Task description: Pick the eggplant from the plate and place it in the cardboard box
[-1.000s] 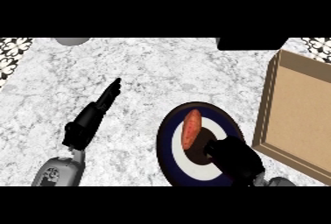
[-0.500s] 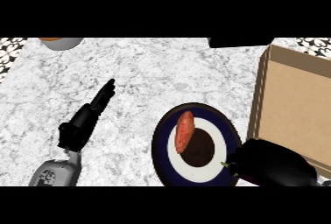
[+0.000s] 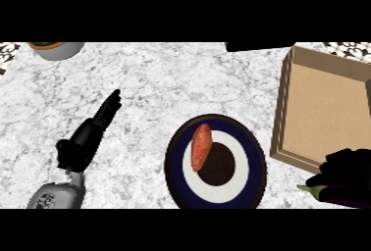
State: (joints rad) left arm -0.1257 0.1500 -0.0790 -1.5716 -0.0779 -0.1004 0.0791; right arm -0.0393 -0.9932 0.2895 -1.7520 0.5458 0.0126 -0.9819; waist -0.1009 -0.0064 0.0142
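- Fingers [image 3: 340,164] of the right hand [image 3: 346,172] are seen curled round the eggplant [image 3: 339,192] at 4 o'clock; the dark purple body and green stem tip show beneath them.
- Fingers of the left hand [image 3: 88,136] are held straight and together at 9 o'clock, resting above the counter [image 3: 174,83] with nothing held.
- The counter is seen as wide marbled stone, with bare room between the left hand and the plate [image 3: 216,162].
- The cardboard box [image 3: 325,108] lies at 2 o'clock, open-topped; its near corner wall stands just beside the right hand.
- The plate sits at 6 o'clock, with an orange vegetable [image 3: 200,146] lying on its left part and a dark centre.
- A grey bowl [image 3: 56,49] is cut by the edge at 11 o'clock, well apart from everything.
- Since a second ago the eggplant has been lifted off the plate and carried right, clear of the rim; the pick is judged done and only the placing is left.
- The box wall must be cleared from above, since the eggplant hangs outside its near corner.
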